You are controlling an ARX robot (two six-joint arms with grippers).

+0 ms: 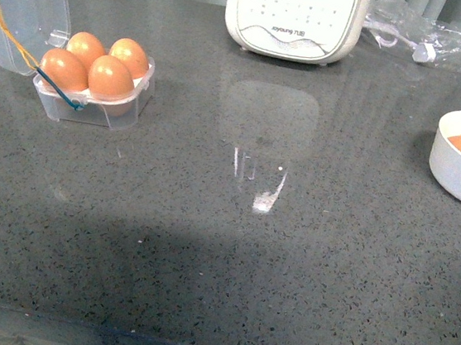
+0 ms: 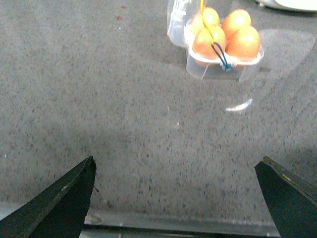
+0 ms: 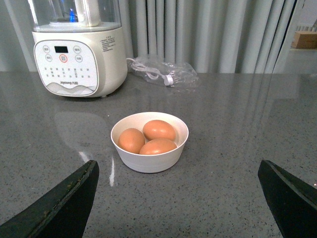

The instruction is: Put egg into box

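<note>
Left gripper [image 2: 177,162] and right gripper [image 3: 178,164] both gape wide, holding nothing. At upper left of the front view the box [image 1: 96,111], lid up, carries an egg [image 1: 110,77] in every cup.

The front view looks down across the counter [image 1: 222,246] from its near edge. The left wrist view shares the box [image 2: 208,70], at the top, right of centre; the lower right wrist view shares the bowl [image 3: 148,161] and far appliance [image 3: 74,64].

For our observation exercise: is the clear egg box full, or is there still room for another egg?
Full. The box holds four eggs in a two-by-two block with no free space, in the front and left wrist views. Its lid stands open.
</note>
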